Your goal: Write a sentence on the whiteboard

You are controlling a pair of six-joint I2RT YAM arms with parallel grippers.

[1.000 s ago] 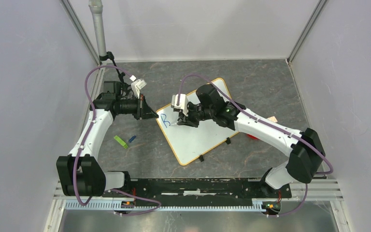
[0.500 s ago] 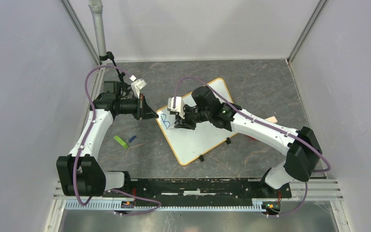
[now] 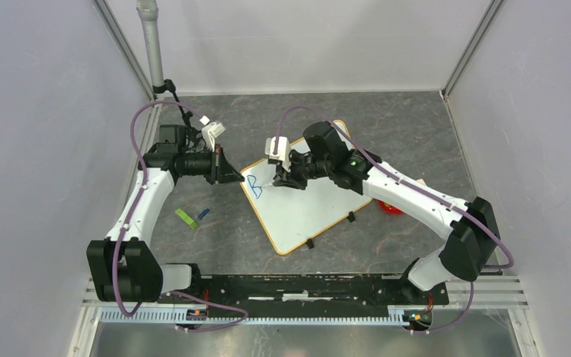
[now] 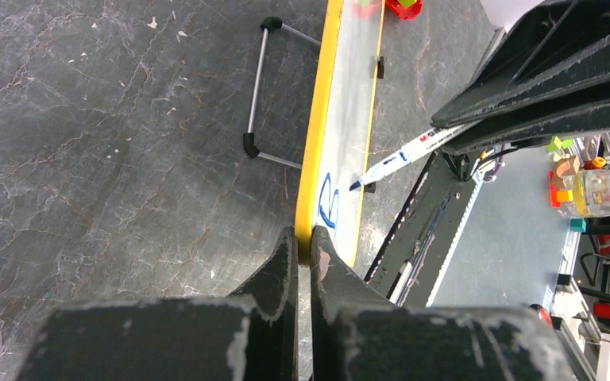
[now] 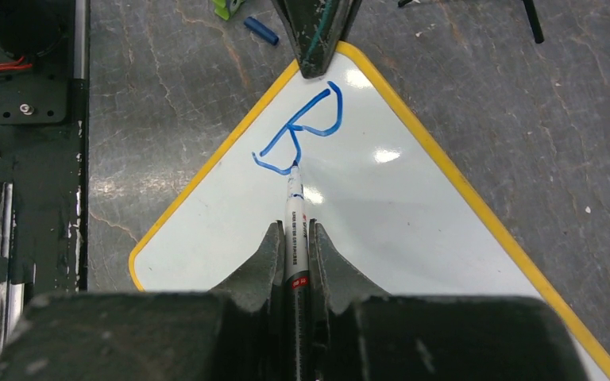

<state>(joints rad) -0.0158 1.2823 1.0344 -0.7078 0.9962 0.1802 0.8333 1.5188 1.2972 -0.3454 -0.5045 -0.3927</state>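
Grey, stone-patterned table (image 3: 215, 242) carried a small green piece (image 3: 186, 218) and a blue cap (image 3: 203, 213) just beside it, towards the near left. Right of these stood the whiteboard (image 3: 308, 212), propped up at a slant and turned on the diagonal. Its long axis ran from near left to far right, one corner pointing at the table's near edge and another at its left edge. A red object (image 3: 391, 209) showed just beside the board's right-hand edge.

At the left corner the left gripper (image 4: 303, 238) was pinched narrow on the yellow frame, its fingers either side of the rim. Of the sentence (image 5: 306, 131) only a blue capital B stood, just inside that same corner.

The right gripper (image 5: 295, 238) reached in from the right over the board, clamped on a white marker (image 5: 295, 210). The marker lay along the fingers and pointed left, towards the held corner. Its tip hovered just off the board by the B's lower bowl.
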